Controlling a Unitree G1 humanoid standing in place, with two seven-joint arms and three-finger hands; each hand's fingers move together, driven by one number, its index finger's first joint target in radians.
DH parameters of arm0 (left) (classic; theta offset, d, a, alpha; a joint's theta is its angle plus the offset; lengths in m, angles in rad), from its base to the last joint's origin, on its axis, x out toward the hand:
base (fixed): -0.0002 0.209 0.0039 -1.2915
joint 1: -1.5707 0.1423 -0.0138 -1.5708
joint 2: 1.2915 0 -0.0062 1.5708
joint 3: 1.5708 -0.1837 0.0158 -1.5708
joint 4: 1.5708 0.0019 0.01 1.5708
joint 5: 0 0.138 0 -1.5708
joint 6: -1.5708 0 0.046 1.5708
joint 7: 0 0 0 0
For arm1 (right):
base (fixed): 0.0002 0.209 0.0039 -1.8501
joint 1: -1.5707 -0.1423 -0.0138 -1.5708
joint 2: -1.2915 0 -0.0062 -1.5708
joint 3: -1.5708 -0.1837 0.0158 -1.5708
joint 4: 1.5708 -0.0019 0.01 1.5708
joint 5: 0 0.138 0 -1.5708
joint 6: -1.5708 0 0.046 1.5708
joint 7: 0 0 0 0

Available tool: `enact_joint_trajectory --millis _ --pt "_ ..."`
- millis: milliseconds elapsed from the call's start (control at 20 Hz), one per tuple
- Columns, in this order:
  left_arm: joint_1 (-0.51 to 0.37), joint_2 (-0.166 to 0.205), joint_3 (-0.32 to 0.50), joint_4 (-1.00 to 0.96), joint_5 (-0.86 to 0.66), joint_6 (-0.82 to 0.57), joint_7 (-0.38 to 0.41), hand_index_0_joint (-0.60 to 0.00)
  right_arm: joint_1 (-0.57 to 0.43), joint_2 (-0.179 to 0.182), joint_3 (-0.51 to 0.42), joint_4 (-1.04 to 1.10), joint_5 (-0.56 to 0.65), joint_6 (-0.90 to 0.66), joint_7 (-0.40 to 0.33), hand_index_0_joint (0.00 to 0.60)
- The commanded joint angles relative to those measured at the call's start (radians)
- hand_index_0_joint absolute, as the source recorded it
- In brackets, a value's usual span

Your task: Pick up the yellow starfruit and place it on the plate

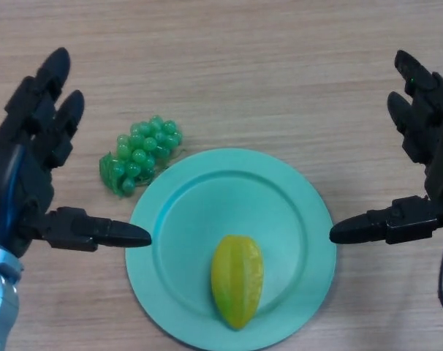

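Yellow starfruit [237, 280] lies on the teal plate [199, 197], with both hands spread wide and holding nothing.

The left hand [28, 172] sits at the plate's left side, fingers straight and splayed, its thumb tip reaching right up to the plate's rim. The right hand [426, 161] mirrors it on the opposite side, fingers extended, thumb tip at the rim. The starfruit rests between the two thumbs and nearer the robot than both, on the plate's near portion. A bunch of green grapes [139, 153] lies on the wooden table [243, 66] just beside the left hand's fingers, touching the plate's rim.
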Motion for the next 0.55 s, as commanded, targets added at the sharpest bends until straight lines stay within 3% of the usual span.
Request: enact_joint_trajectory --millis 50,550 --pt "-0.015 0.016 0.031 -0.042 0.049 -0.144 -0.018 0.000 -0.028 -0.025 -0.032 -0.051 0.016 -0.105 -0.016 0.000" --pt "-0.027 0.012 0.014 -0.046 0.071 -0.154 -0.003 0.000 -0.051 -0.031 -0.024 -0.069 -0.021 -0.076 -0.002 0.000"
